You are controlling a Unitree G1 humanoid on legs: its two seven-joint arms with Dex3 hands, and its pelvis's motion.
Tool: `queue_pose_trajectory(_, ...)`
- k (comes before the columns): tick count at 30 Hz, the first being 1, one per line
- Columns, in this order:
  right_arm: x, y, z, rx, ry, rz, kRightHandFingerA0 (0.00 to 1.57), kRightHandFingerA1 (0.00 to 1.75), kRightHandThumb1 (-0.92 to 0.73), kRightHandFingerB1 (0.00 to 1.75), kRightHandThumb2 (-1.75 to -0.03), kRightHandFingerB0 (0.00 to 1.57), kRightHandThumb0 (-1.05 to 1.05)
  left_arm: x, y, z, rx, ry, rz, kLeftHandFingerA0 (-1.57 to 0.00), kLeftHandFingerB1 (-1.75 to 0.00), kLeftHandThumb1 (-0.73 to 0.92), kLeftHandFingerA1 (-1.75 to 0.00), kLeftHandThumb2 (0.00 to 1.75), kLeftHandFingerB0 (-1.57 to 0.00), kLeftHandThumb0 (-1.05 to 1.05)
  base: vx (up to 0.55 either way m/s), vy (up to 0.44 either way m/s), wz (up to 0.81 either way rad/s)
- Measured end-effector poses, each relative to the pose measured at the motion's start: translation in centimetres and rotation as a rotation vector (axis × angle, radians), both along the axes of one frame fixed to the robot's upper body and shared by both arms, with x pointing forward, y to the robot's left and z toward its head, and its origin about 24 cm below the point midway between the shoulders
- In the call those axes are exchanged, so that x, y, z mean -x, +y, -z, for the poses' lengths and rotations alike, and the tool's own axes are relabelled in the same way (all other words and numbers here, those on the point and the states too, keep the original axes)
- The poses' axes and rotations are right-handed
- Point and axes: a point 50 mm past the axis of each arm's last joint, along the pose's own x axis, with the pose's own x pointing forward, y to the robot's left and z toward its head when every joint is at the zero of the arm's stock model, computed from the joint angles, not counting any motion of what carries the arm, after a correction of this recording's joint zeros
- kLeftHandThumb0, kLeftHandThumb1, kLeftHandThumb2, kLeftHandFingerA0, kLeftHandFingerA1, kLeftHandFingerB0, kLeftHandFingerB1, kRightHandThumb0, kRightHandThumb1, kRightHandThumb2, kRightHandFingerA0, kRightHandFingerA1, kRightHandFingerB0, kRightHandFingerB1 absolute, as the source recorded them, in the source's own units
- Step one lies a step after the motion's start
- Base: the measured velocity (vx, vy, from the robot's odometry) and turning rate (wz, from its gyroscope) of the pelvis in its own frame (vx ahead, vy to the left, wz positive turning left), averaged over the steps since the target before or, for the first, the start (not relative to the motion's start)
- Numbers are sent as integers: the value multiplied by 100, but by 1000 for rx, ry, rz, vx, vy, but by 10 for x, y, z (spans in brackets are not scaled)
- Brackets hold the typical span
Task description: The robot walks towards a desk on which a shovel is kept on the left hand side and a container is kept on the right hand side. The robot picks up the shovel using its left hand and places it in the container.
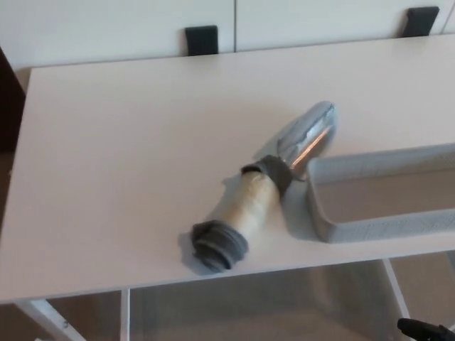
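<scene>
Head view: looks down over the near edge of a white desk [128, 177]; lines run from nearest to farthest.
Right hand: only a dark tip [425, 330] shows at the bottom right corner, below the desk edge; whether its fingers are spread or closed cannot be told.
Left hand: out of the picture altogether, so its fingers cannot be described.
Shovel handle end: the grey taped butt [217, 245] lies closest to the robot, just inside the front edge of the desk.
Shovel: the shovel [266, 188] lies flat on the desk, nothing touching it except the tabletop.
Long axis: runs diagonally, from the butt at near left up to the metal scoop [307, 133] at far right.
Container: the grey mesh tray [384, 227] sits on the right, its left end just beside the upper handle and the taped collar; whether they touch is unclear.
Key relation: the handle points back toward the robot's left side, so the left hand probably has the shorter path to it, although it is not yet visible.
Next move, as a judgement: bring the left hand up over the front edge and close around the pale wrapped handle [249, 206].
Background: white cabinet fronts with two dark pulls [202, 40] stand beyond the desk.
</scene>
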Motion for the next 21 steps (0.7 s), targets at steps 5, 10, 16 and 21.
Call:
queue_pose_trajectory(5,-4,4,0,-8,-10,-13,52,79,-54,71,-67,46,-32,-2,4,-2,-20,-6,9,-52,-34,60,-42,59,-41,-34,-19,219,-3)
queue_pose_trajectory(10,-9,5,-2,-7,-22,-22,50,77,-54,70,-68,45,-33,-5,4,-3,-25,-14,14,-52,-34,61,-42,59,-41,-34,70,-20,12)
queue_pose_trajectory(16,-11,4,-3,0,-25,-28,51,78,-57,70,-68,46,-30,-7,2,-4,-26,-22,26,-51,-34,60,-41,59,-40,-35,0,0,0)
queue_pose_trajectory(21,-11,3,-3,1,-23,-27,53,79,-56,70,-68,46,-29,-4,0,-4,-24,-16,40,-51,-33,58,-43,58,-38,-37,0,0,0)
